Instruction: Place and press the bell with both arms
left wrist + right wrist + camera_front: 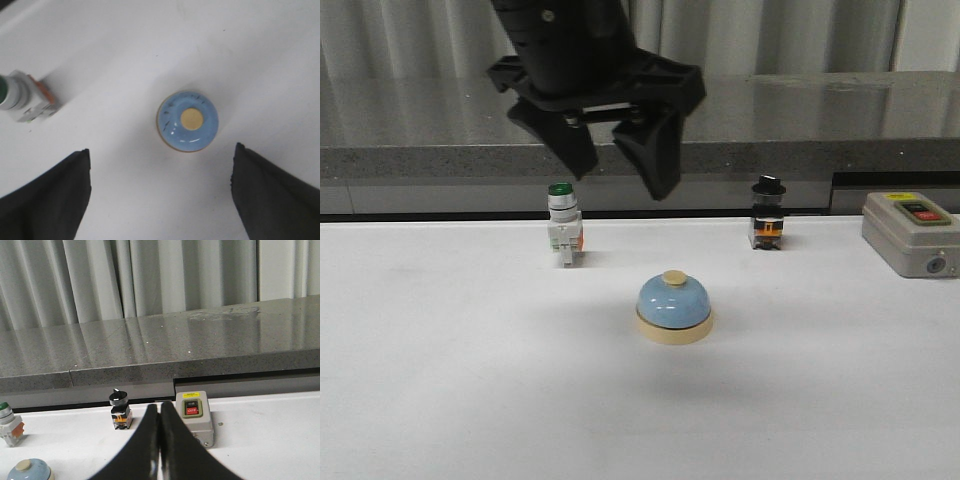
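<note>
The bell (674, 308), a light-blue dome with a cream base and cream top button, sits upright on the white table. It also shows in the left wrist view (188, 120) and at the edge of the right wrist view (29, 470). My left gripper (625, 170) hangs open and empty well above the table, over and slightly behind the bell; its fingers (55, 200) stand wide apart, and the bell lies just beyond the gap between them. My right gripper (160, 410) is shut and empty, away to the right of the bell, and does not show in the front view.
A green-capped white push-button switch (563, 225) stands behind and left of the bell. A black rotary switch (767, 213) stands behind and right. A grey box with ON/OFF buttons (912, 233) sits at the right edge. A grey stone ledge (800, 120) runs behind the table.
</note>
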Tool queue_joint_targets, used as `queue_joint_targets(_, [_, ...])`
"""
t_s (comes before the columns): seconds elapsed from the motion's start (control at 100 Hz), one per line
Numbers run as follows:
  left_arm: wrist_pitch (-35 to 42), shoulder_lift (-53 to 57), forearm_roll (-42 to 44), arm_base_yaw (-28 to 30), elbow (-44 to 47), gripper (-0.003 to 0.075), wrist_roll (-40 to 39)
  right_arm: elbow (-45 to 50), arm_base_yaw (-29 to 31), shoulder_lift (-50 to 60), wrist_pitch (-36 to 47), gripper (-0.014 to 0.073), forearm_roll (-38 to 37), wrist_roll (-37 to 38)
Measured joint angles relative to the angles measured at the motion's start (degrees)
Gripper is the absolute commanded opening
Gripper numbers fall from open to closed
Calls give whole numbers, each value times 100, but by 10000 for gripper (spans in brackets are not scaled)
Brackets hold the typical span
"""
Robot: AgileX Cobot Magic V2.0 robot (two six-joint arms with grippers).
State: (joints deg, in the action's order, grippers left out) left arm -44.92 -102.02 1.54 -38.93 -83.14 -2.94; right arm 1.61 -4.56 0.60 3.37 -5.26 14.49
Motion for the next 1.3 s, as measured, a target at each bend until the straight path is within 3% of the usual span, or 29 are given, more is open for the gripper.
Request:
queue_joint_targets(0.26, [575,1255,0,639,1301,555,-163,0,0,0,0,-64,0,0])
queue_joint_targets(0.52, [1168,2732,0,1672,2653,555,-302,0,0,0,0,-64,0,0])
queue_joint_targets(0.78, [1370,4166,9,2798,3646,554,-302,0,0,0,0,-64,0,0])
queue_joint_targets(0.93, [1370,4961,9,3102,3983,540,-302,0,0,0,0,-64,0,0])
queue_joint_targets(1.1, [1380,5777,9,3140,4226,472,-304,0,0,0,0,-64,0,0])
queue_joint_targets(1.3, [1371,6584,30,3140,4375,295,-314,0,0,0,0,-64,0,0])
